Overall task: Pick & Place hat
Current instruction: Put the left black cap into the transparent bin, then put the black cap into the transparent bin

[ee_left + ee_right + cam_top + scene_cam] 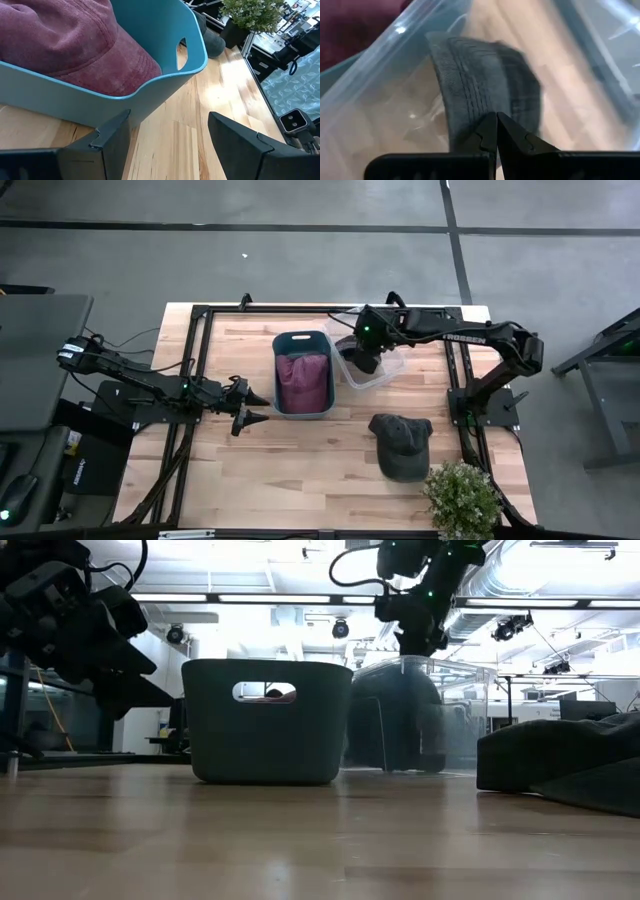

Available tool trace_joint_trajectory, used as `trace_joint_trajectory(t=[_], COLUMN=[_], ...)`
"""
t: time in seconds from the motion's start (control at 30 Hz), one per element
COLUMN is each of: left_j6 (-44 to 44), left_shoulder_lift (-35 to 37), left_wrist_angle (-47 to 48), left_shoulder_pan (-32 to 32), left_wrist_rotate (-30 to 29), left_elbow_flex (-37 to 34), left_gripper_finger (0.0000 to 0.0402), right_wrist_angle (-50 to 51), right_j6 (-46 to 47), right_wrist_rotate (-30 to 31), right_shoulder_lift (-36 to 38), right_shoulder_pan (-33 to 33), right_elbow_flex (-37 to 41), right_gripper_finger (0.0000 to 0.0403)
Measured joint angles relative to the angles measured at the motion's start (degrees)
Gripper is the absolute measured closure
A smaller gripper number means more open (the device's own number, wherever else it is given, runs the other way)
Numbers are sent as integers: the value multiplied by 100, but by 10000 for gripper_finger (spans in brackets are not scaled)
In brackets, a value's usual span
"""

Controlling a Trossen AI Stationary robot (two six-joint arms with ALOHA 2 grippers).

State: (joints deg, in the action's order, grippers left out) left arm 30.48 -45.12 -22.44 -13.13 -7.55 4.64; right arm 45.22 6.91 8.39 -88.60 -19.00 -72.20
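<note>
Hat, dark grey cloth cap [485, 85], pinched at its brim in the right gripper [496, 131], jaws fully closed, inside the clear plastic tub [370, 370]; lift-out pending, while left gripper [250, 408] waits open beside the teal bin [302, 340] holding a maroon cap [302, 380].

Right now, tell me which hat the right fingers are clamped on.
The dark grey hat inside the clear bin, pinched by the right gripper. The maroon hat fills the teal bin; another grey hat lies loose on the table.
</note>
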Motion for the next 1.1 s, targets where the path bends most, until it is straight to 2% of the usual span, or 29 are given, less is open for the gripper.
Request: trace_joint_trajectory(t=[0.3,0.4,0.73,1.1], left_j6=[0,0,0,0], left_shoulder_lift=[0,0,0,0], left_wrist_angle=[-1,0,-2,-2], left_shoulder_pan=[-1,0,1,-1], left_wrist_rotate=[0,1,0,2], left_elbow_flex=[0,0,0,0], left_gripper_finger=[156,156,156,156], right_wrist_angle=[124,124,43,34], right_j6=[216,231,209,64], right_wrist_rotate=[-1350,-1336,-521,-485], right_shoulder_lift=[-12,-10,124,1203], right_shoulder_pan=[4,7,4,137], right_elbow_flex=[0,0,0,0], right_gripper_finger=[403,403,403,403])
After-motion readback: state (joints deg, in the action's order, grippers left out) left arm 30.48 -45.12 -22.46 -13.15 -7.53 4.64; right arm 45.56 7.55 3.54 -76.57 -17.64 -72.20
